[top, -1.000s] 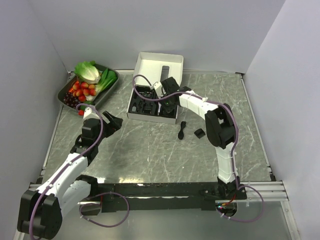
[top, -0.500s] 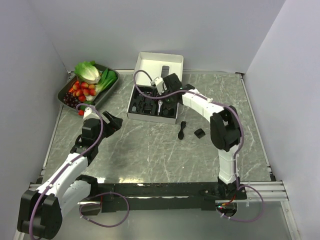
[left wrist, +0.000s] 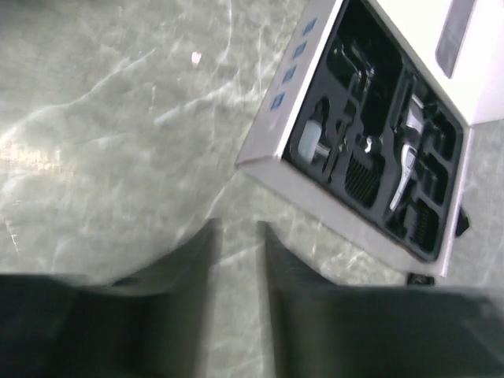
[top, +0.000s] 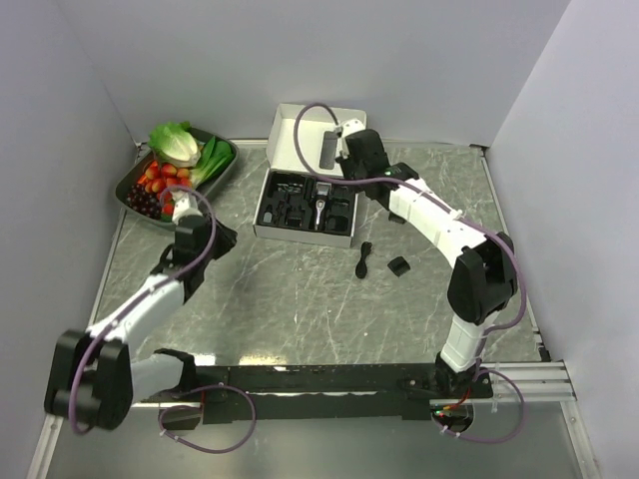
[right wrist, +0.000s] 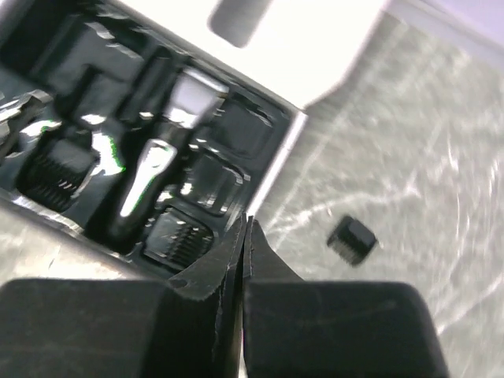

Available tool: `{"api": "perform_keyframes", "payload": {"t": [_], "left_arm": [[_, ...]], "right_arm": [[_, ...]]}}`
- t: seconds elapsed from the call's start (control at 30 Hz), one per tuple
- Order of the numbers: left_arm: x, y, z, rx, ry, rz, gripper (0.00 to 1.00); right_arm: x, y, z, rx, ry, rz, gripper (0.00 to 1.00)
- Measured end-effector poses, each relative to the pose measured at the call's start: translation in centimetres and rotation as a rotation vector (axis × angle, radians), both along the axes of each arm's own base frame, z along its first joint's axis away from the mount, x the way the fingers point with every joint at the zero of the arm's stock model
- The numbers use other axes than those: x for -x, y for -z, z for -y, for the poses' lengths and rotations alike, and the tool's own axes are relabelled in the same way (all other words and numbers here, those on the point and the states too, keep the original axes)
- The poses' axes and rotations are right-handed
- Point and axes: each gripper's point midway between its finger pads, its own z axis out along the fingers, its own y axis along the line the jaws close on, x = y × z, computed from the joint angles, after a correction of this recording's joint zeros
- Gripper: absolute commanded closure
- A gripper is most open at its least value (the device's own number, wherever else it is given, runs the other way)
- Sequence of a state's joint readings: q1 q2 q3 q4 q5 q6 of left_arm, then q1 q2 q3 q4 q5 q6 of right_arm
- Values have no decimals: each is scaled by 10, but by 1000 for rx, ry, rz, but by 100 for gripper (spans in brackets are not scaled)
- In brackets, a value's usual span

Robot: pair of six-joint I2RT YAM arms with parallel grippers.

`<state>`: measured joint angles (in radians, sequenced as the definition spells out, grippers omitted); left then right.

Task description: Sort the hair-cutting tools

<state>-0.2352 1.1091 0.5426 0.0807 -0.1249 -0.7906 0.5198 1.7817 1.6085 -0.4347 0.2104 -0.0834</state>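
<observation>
Left gripper (left wrist: 238, 228): fingers apart, nothing between them, held low over the grey-veined marble-look tabletop (top: 300, 299). The white cardboard box (left wrist: 331, 201) lay ahead of its tips and to their right.

3 parts were left loose on the tabletop, one just right of the box and 2 on the near side of the box and well below the right gripper (right wrist: 246, 224): a thin black stick-like piece (top: 364, 261), possibly the brush, and a small black plastic block (right wrist: 352, 239) just beside it.

Right gripper: fingers pressed together, empty, raised over the far end of the black moulded plastic insert (right wrist: 102, 79). The slim black-and-silver hair clipper (right wrist: 146, 185) lay seated in its slot under and ahead of the tips, with a ribbed black comb guard (right wrist: 179, 234) beside it.

Judgement: the near pair comes next. Open the fingers before descending. Take the block from above across its narrow sides. The stick lies flat, so the tips must nearly graze the slick, glossy top.

Far left of both grippers: a dark metal tray (top: 229, 160) of lettuce and red fruit. Plain pale lilac walls (top: 419, 60) enclosed 3 sides.
</observation>
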Motion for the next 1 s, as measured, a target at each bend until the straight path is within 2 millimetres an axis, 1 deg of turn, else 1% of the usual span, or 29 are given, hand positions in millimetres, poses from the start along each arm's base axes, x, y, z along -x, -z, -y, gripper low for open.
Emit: {"api": "perform_keyframes", "payload": {"t": [0.03,0.13,0.17,0.2,0.23,0.33,0.43,0.5,0.6,0.67,0.73,0.83,1.0], "left_arm": [[-9,-3,1,-4,-7,-6,80],[-39,-15,3,-22,-28,-13,96],[-51,-19,4,-29,-33,-13,99],[-64,-25,5,-38,-41,-7,99],[-76,-28,7,-44,-46,-6,99],[-108,-31,10,-67,-57,-13,99],[-134,-22,14,-96,-58,-41,99],[-152,-5,17,-115,-53,-79,99],[-164,23,19,-140,-45,-138,99],[-169,47,20,-159,-38,-188,99],[-170,62,19,-170,-36,-226,99],[-174,76,18,-177,-27,-259,99],[-175,82,22,-161,6,-269,99]], "right_arm": [[-1,1,6,-6,34,-6,100],[-2,9,21,-26,117,-22,100],[-1,17,25,-40,145,-32,100],[0,23,32,-45,169,-42,100],[4,34,39,-53,194,-64,100],[18,75,65,-83,276,-154,100],[24,100,84,-135,337,-219,100],[24,107,92,-192,362,-250,100],[16,102,89,-268,352,-244,100],[11,100,78,-319,315,-244,100],[8,103,67,-353,282,-263,100],[4,115,53,-385,251,-303,100],[5,141,45,-408,251,-370,100]]}}
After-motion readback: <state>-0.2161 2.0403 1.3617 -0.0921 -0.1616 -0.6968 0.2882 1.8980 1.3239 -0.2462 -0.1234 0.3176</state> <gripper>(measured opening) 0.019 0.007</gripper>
